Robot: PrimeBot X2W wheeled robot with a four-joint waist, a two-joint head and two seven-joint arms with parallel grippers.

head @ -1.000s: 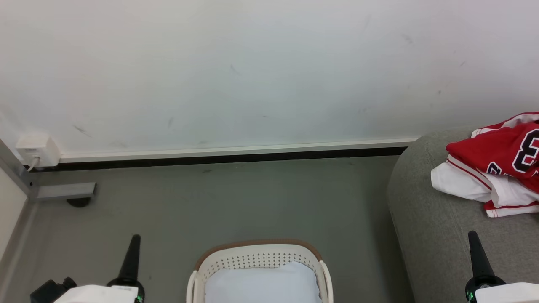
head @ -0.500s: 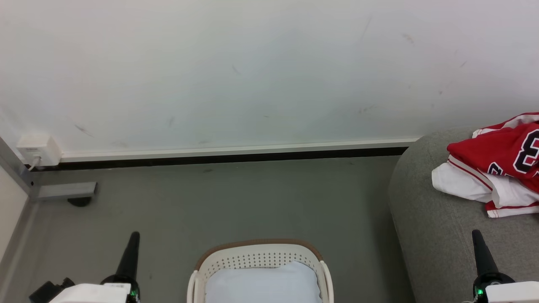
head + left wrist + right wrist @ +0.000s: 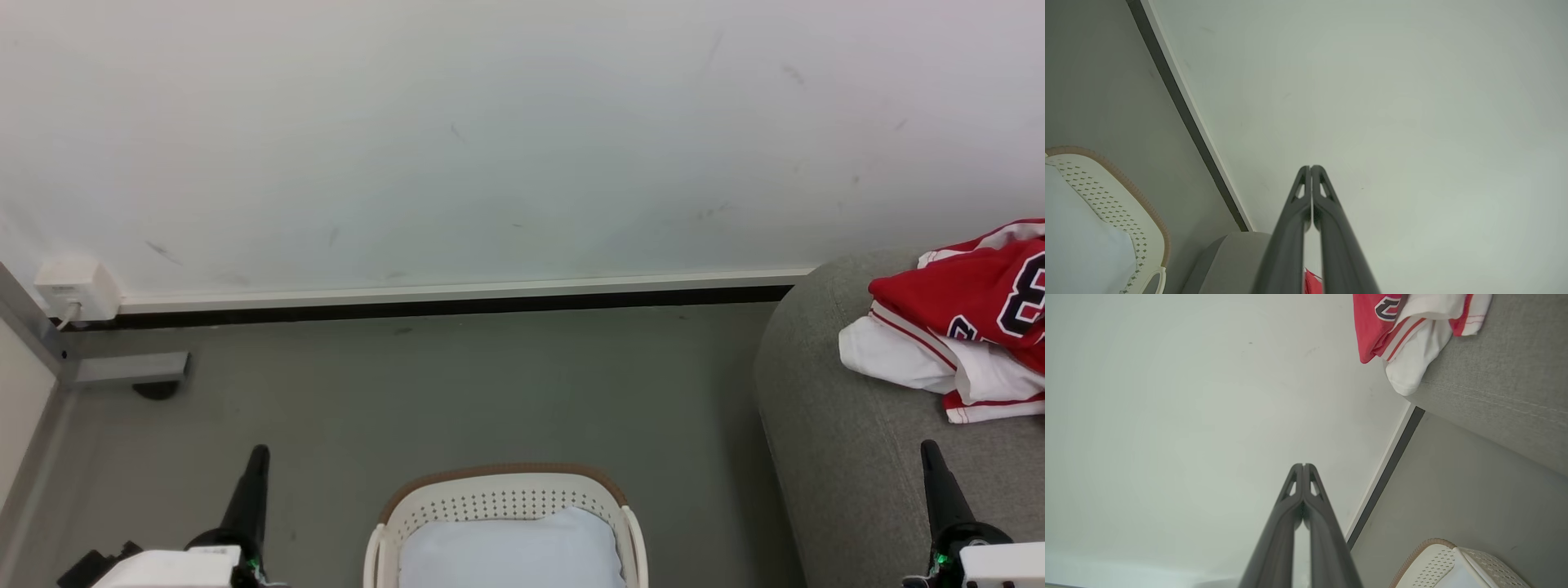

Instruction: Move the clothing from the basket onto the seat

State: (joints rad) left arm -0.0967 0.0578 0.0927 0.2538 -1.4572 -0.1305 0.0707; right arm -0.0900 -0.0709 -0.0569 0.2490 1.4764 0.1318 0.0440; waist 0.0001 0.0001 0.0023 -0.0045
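The jersey (image 3: 963, 318) lies crumpled on the sofa (image 3: 849, 457), up near its rounded end by the wall (image 3: 490, 147). It's red with white panels folded out underneath, and part of a big black number shows at the right edge of my head view. From my right wrist I see the same heap (image 3: 1376, 322) draped over the grey cushion's edge (image 3: 1494, 388), with a white fold hanging down furthest.

The basket (image 3: 498, 498) stands on the floor (image 3: 457, 392) to the left of the sofa and apart from it, right in front of me. It holds a pale blue cloth (image 3: 510, 551) that fills its bottom, and I see no red in it.

My right gripper (image 3: 927, 447) sits low over the sofa's front part, well short of the jersey. Its two fingers are pressed together with nothing between them, which the right wrist view (image 3: 1303, 465) shows plainly. My left gripper (image 3: 260, 453) hangs over bare floor to the left of the basket, also pinched closed and empty (image 3: 1310, 168).

Beyond them runs a skirting board (image 3: 457, 287) with a dark strip under it, and a small white box (image 3: 69, 290) with a cable sits in the left corner.
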